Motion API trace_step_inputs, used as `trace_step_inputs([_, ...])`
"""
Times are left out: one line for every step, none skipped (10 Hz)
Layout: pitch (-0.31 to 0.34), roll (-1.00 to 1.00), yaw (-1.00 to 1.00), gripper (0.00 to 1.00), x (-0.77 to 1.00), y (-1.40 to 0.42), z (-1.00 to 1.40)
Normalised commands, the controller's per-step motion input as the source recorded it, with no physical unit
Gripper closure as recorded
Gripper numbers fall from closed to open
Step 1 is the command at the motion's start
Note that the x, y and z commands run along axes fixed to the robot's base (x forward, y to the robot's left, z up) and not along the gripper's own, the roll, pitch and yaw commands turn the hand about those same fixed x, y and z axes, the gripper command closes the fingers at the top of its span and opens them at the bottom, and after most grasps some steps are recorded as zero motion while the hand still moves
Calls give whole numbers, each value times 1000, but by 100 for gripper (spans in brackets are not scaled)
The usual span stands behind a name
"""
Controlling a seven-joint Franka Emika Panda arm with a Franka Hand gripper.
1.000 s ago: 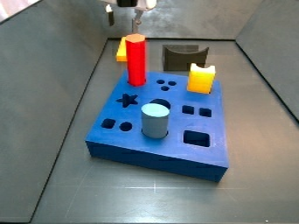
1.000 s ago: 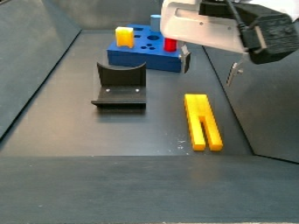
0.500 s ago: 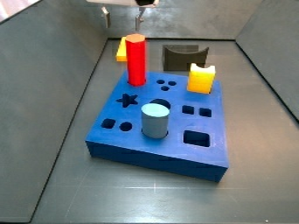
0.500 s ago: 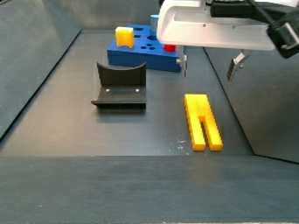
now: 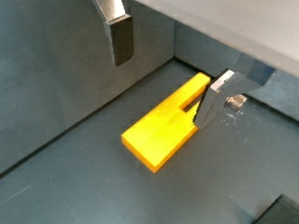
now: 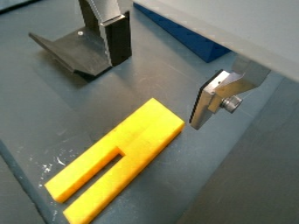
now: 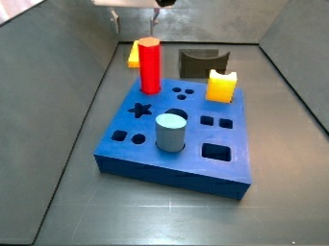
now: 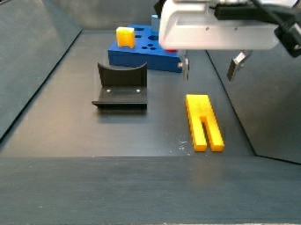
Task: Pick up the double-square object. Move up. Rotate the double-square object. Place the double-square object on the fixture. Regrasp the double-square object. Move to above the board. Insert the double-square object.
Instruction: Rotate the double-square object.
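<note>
On the dark floor, beside the right-hand wall in a side view, the double-square object [image 8: 203, 121] is seen lying flat, its slotted end turned away from the board [image 8: 148, 54] and its solid end toward it. It is well apart from the fixture [image 8: 120, 85], which stands on the floor between it and the far wall. Above the solid end the pincer [image 8: 209, 67] is held open, nothing between its fingers; in both wrist views one silver finger [image 5: 121, 37] is seen on one side of the bar and its partner on the other, both clear of the yellow surface.

The bar [image 6: 114, 164] is judged to be rigid and light, probably plastic, with smooth flat faces that may slip a little under the pads. It is not thought fragile, though the two prongs [image 6: 84, 181] are thinner than the solid part and could flex if squeezed across the slot. A hold is therefore best taken on the solid half, across the two long side faces, where the pads can be seated flat and parallel. Since the piece is long, a grip far from its middle is expected to let it tip or swing once it is lifted, so a firm squeeze is called for.

The board's red peg [image 7: 149, 65] and short yellow peg [image 7: 222, 86] are left untouched.
</note>
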Motion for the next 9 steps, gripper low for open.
trace_step_inputs([-16,8,-58,0,12,6,-1000])
trace_step_inputs([-22,18,-48,0,18,15,-1000])
trace_step_inputs([-21,26,-39,0,23,22,-1000])
trace_step_inputs([-19,36,-31,0,34,30,-1000])
trace_step_inputs([-17,41,-28,0,39,34,-1000])
trace_step_inputs([-18,53,-26,0,37,29,-799])
trace_step_inputs([-24,59,-26,0,35,27,-717])
trace_step_inputs([-23,67,-25,0,31,26,-599])
trace_step_inputs([-23,76,-26,0,35,25,-443])
